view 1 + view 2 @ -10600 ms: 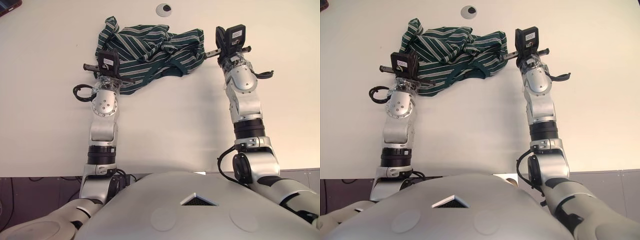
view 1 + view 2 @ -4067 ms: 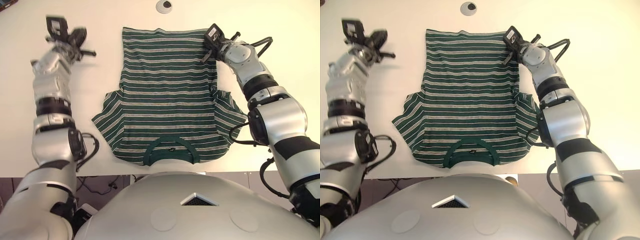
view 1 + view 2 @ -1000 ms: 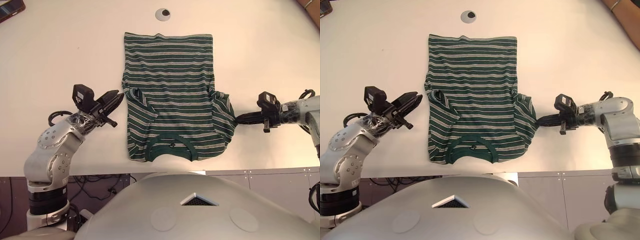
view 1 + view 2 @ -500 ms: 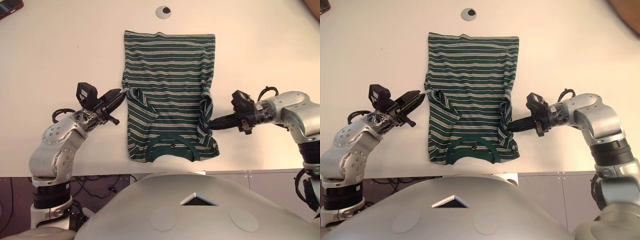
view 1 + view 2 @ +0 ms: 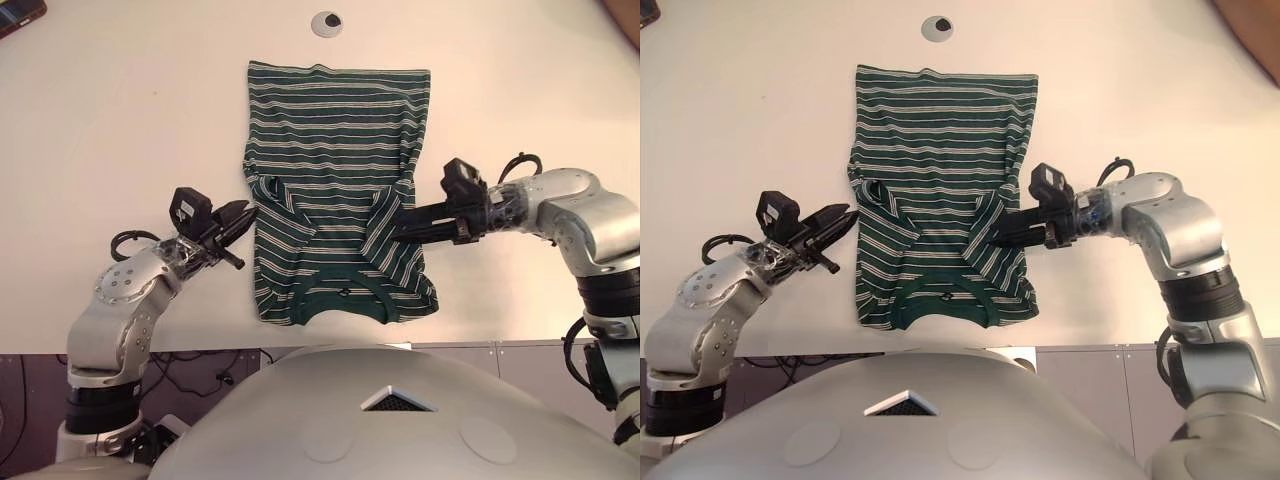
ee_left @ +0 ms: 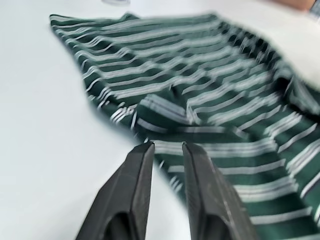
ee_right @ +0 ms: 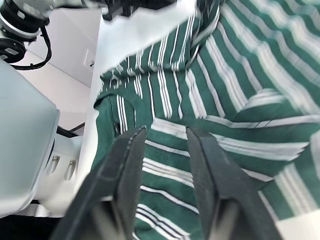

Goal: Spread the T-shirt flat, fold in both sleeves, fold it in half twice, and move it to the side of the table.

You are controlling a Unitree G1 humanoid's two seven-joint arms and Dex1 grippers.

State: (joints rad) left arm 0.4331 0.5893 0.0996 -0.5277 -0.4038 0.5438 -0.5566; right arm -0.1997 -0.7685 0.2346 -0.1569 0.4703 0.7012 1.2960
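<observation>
At centre right, the right tool, jaws narrowly parted, has swept the right sleeve across the T-shirt. The left tool waits empty and narrow, so both sleeves look folded.

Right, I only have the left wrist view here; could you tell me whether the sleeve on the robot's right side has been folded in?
Observer: Yes, the right sleeve of the dark green cloth T-shirt with white stripes lies folded in over the shirt's body.
Operator: Thank you. Where is the right pincer, please?
Observer: The right pincer is over that folded sleeve, above the shirt's right half.
Operator: And which way does the shirt lie?
Observer: Its neckline points toward the robot, close to the near edge of the white table.
</observation>
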